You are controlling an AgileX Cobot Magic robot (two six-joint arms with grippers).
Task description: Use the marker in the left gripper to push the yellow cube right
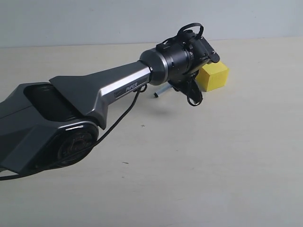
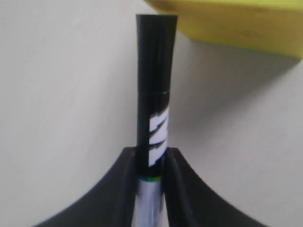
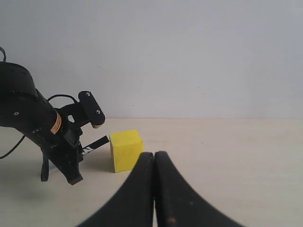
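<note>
Pale beige counter (image 1: 227, 170) running back to a plain light wall (image 1: 94, 19). Toward the far side of it in the exterior view, the yellow cube (image 1: 214, 75), flat on one face, its near corner partly hidden behind the left hand (image 1: 191, 87). Reaching in from the left of that view, a dark grey and silver arm (image 1: 109, 90) lettered "PiPER", with black cables (image 1: 118, 118) trailing beneath it and looping around the wrist. Left hand clamped on the marker (image 2: 152, 94), fingers (image 2: 124, 189) pinching from both sides where the black cap meets the white barrel. Black cap with its white lettering sticking out well ahead of the fingers. Back end of the barrel poking out behind the hand in the exterior view, low over the counter. Cap tip just beside the cube's lower edge in the left wrist view; touching or a thin gap, impossible to tell. Seen from the right wrist view, marker slanted and aimed at the cube's face on the left arm's side. Right hand (image 3: 154, 189) closed, its two black fingers pressed together along their inner edges, gripping nothing, facing the cube and the left hand across the counter.
</note>
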